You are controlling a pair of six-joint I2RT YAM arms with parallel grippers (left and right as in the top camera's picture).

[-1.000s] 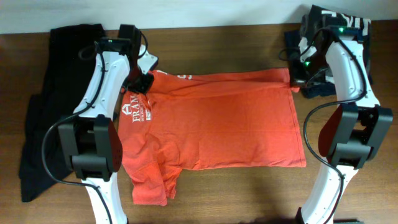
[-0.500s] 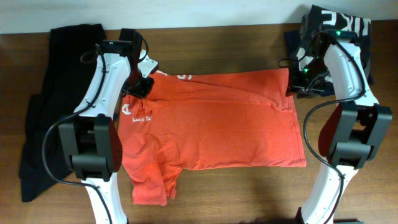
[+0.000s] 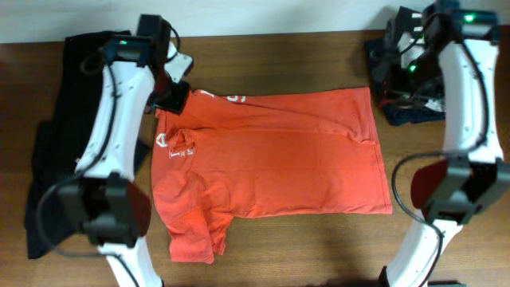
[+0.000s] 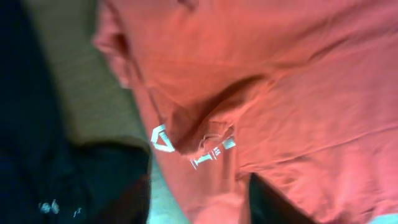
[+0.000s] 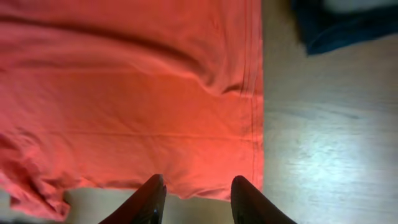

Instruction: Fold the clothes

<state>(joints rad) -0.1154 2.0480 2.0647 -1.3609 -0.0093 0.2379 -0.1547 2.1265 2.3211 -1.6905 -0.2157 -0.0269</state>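
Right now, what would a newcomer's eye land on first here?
The red-orange T-shirt spread across the table's middle, white lettering at its left end. The left gripper and right gripper hang open and empty near its far corners. A black garment lies along the left edge.

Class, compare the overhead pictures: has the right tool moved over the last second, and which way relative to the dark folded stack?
Yes. The right tool has come off the T-shirt's far right corner and shifted farther back, alongside the dark folded stack's left side.
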